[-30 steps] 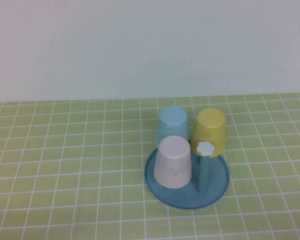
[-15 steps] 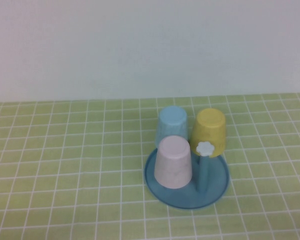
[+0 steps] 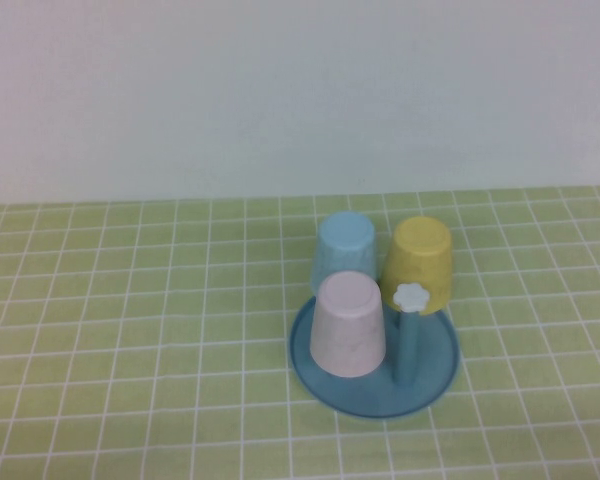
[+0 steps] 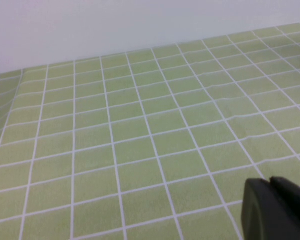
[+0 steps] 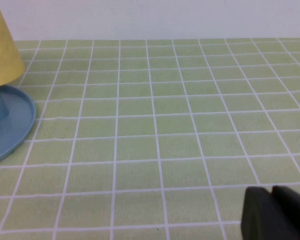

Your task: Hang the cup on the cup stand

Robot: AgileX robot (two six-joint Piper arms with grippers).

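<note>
In the high view the pale pink cup (image 3: 348, 325) sits upside down on a peg of the blue cup stand (image 3: 435, 378), at its near left. A free blue peg with a white flower knob (image 3: 411, 296) stands beside it. Neither gripper shows in the high view. The left gripper (image 4: 270, 184) is shut and empty over bare green tiles. The right gripper (image 5: 271, 192) is shut and empty, well away from the stand's rim (image 5: 21, 131).
A light blue cup (image 3: 344, 247) and a yellow cup (image 3: 420, 262) hang upside down on the stand's far pegs; the yellow cup also shows in the right wrist view (image 5: 1, 52). The green tiled cloth (image 3: 130, 340) covers the table up to a white wall.
</note>
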